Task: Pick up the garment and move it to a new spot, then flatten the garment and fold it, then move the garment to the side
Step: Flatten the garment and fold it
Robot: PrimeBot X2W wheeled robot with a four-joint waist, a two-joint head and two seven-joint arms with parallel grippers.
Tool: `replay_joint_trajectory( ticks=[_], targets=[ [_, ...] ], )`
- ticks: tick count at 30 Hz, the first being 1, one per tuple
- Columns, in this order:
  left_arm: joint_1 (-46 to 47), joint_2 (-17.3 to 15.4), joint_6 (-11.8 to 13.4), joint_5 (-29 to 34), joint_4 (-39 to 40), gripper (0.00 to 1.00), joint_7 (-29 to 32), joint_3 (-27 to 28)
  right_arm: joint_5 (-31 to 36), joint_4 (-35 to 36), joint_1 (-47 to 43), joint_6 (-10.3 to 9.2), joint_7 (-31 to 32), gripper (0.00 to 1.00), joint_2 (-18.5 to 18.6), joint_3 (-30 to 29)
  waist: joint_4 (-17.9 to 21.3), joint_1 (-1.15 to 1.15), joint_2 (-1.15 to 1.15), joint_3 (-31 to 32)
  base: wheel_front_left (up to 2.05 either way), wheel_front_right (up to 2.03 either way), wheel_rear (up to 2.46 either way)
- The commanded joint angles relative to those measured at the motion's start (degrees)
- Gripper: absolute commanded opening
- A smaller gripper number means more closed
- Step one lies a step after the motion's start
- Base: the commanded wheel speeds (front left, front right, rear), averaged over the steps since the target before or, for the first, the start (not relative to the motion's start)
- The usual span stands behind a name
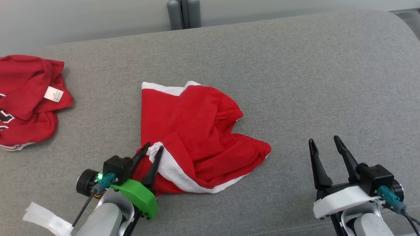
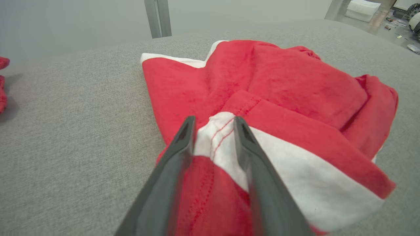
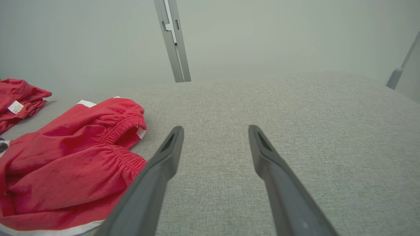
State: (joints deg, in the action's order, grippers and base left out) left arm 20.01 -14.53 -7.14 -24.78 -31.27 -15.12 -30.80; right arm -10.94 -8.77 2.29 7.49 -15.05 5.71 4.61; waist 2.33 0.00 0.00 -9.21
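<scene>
the garment point(image 1: 193, 131), a pair of red shorts with white hems, is seen lying crumpled near the middle of the grey padded surface point(image 1: 295, 65), with one leg folded over and the gathered waistband point(image 1: 231, 114) turned towards the robot's right. a second red garment point(image 1: 26, 98) is heaped far off to the left, well apart from it. the left hand point(image 1: 154, 146) is set at the near left corner of the shorts, its fingers point(image 2: 183, 141) placed either side of a raised fold of the white hem point(image 2: 215, 131). the fold fills the gap between them, but whether it is pinched or merely straddled cannot be told. the right hand point(image 1: 324, 140) is held with its fingers spread wide and nothing between them, over bare surface well to the right of the shorts. the cloth is judged to be light, soft and limp, so it can be expected to sag from any single hold and to drag on the rough grey fabric rather than slide. a stitched edge is thought the best place to be taken, either the doubled hem or the elastic waistband, since more thickness is offered there. for flattening, two holds well apart would probably be needed. a likely fault is that only the top layer is caught and the rest is left bunched.
</scene>
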Motion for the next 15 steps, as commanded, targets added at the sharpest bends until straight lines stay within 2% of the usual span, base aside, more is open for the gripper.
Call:
replay_joint_trajectory(
  ticks=[1,6,15],
  targets=[
    [0.7,0.2,-0.3,-0.8,-0.5,0.00,0.0,-0.2,-0.1,0.2,-0.2,0.01,-0.2,1.00,-0.1,-0.2,-0.2,0.00,0.00,0.1,0.00,0.00,0.00],
    [1.5,0.5,-0.4,-1.6,-1.0,0.00,0.0,-1.3,0.1,0.1,-0.4,0.01,-0.2,1.00,-0.2,-0.4,-1.3,0.00,0.00,0.7,0.00,0.00,0.00],
    [-5.9,-1.4,0.4,-2.0,10.8,0.00,0.0,1.8,0.0,0.3,-2.1,0.01,-0.2,1.00,-0.4,-0.9,-4.8,0.00,0.00,2.0,0.00,0.00,0.00]
  ],
)
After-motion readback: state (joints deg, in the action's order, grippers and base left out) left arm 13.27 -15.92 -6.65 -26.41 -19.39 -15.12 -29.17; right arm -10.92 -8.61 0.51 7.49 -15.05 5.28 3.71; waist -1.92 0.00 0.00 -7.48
